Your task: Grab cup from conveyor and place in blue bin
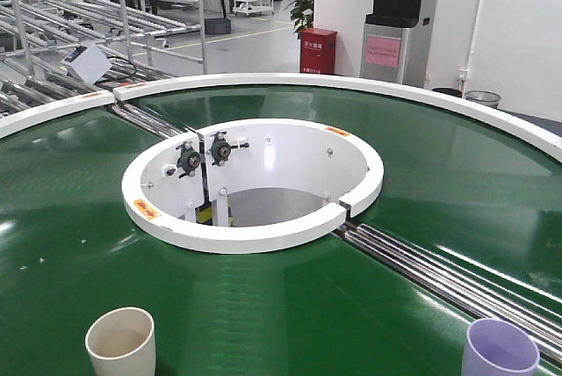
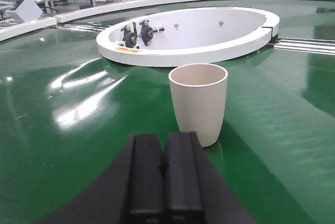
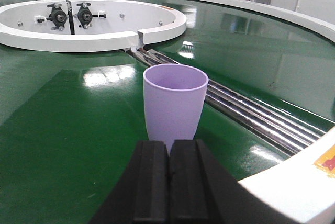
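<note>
A cream cup (image 1: 121, 343) stands upright on the green conveyor (image 1: 79, 218) at the near left. In the left wrist view the cream cup (image 2: 198, 102) is just ahead and slightly right of my left gripper (image 2: 163, 140), which is shut and empty. A lilac cup (image 1: 499, 349) stands upright at the near right beside the steel rollers (image 1: 439, 275). In the right wrist view the lilac cup (image 3: 175, 106) is straight ahead of my right gripper (image 3: 168, 148), which is shut and empty. The blue bin is out of view. Neither gripper shows in the front view.
The white-walled central opening (image 1: 255, 184) with two black bearing mounts (image 1: 204, 154) lies beyond both cups. The white outer rim (image 3: 293, 192) is close on the right of my right gripper. Metal racks, a red cabinet (image 1: 317, 51) and a water dispenser stand beyond the belt.
</note>
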### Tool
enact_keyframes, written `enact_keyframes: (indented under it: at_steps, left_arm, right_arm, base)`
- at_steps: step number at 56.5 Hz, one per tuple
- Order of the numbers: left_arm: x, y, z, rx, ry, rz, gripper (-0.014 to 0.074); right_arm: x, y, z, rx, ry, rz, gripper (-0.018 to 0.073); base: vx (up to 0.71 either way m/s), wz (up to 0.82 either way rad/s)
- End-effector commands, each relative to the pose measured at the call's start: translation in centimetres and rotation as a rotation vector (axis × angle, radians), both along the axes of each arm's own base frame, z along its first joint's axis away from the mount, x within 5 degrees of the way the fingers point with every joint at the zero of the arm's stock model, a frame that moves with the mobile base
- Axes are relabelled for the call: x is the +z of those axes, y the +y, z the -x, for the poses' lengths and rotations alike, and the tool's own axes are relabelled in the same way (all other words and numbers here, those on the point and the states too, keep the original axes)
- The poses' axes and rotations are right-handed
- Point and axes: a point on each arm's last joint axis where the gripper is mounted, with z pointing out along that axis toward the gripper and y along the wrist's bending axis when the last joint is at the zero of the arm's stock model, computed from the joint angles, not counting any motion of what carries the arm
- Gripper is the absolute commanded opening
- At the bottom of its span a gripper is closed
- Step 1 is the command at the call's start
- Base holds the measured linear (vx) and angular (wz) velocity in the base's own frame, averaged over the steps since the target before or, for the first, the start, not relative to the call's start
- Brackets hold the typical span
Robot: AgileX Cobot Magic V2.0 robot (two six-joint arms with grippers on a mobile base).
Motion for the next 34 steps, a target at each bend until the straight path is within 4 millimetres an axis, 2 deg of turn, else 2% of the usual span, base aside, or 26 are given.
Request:
enact_keyframes:
  at_steps: [1, 34]
  left_arm:
    - [0.53, -0.10, 0.03, -0.011, -0.078, 0.018, -0.0006]
    - [0.53, -0.10, 0.03, -0.011, -0.078, 0.018, -0.0006]
  right_arm:
    - [0.13, 0.08, -0.14, 0.007, -0.065, 0.004, -0.0009]
    - [0.20, 0.08, -0.14, 0.007, -0.072, 0.005, -0.0009]
  base:
    - [0.00, 0.00]
    - [0.00, 0.00]
